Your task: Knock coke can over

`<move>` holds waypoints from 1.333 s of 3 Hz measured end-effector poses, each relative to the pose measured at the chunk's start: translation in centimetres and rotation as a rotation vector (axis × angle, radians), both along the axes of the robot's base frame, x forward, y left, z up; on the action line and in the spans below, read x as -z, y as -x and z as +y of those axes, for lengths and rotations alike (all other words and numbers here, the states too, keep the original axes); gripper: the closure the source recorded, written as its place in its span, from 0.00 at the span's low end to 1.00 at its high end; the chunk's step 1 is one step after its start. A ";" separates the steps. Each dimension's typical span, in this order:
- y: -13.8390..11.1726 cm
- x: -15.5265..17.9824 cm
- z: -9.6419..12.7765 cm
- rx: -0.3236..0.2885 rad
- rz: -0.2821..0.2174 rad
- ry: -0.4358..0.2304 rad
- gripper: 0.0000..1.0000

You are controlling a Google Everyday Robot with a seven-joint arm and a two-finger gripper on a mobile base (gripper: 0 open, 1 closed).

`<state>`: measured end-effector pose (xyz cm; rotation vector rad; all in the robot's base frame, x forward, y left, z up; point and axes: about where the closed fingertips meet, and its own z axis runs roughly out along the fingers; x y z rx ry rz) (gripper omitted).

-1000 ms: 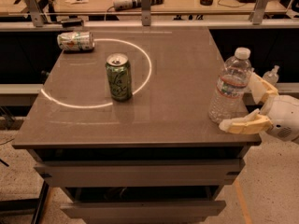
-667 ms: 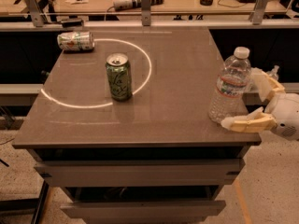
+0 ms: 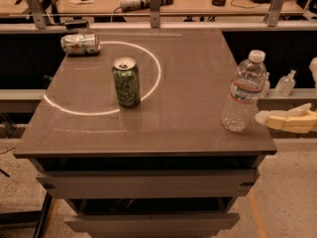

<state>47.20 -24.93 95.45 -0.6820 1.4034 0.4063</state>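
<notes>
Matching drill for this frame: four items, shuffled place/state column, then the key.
1. green can
2. silver can
3. water bottle
4. end effector

A. lying on its side, far left corner of the table
B. off the right edge, beside the bottle
C. upright, left of centre
D. upright, near the front right corner

Pairs: 1-C, 2-A, 3-D, 4-B
</notes>
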 end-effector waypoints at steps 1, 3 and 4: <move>0.6 -1.5 -1.7 0.079 -0.010 0.008 0.00; 1.0 -2.2 -2.8 0.127 0.006 -0.007 0.00; 0.5 -1.0 -1.9 0.082 0.054 -0.040 0.00</move>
